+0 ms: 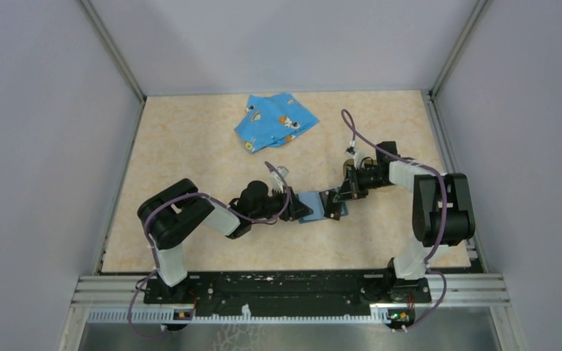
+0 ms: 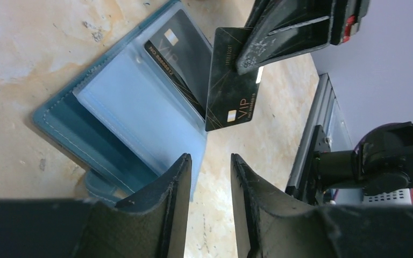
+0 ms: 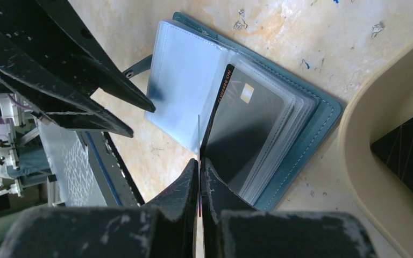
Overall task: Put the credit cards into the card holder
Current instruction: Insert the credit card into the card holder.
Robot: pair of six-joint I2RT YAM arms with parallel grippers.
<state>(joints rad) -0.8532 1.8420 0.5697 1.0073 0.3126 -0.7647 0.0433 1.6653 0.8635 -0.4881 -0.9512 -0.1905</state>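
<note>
The right gripper (image 3: pixel 200 161) is closed tight on one long edge of a black VIP card (image 2: pixel 231 91). It holds the card tilted in the air, just above the open card holder (image 2: pixel 80 140). The holder lies flat on the table between both arms, with its clear plastic sleeves (image 2: pixel 134 107) turned up. A second card (image 3: pixel 253 123) sits inside one sleeve. A third card (image 3: pixel 408 145) lies in the tan tray (image 3: pixel 360 161) just beside the holder.

The left gripper (image 2: pixel 209 161) is a little open and has nothing between its fingers. It hovers near the holder's near edge, and whether it touches the holder cannot be told.

The card is probably light, thin, stiff and smooth, so it may slip or turn in the pads if it catches on a sleeve mouth. Holding it by the far long edge seems right, because the leading edge remains free to enter. The holder looks soft and light and would probably slide when pushed, so the left gripper should press down its cover.
</note>
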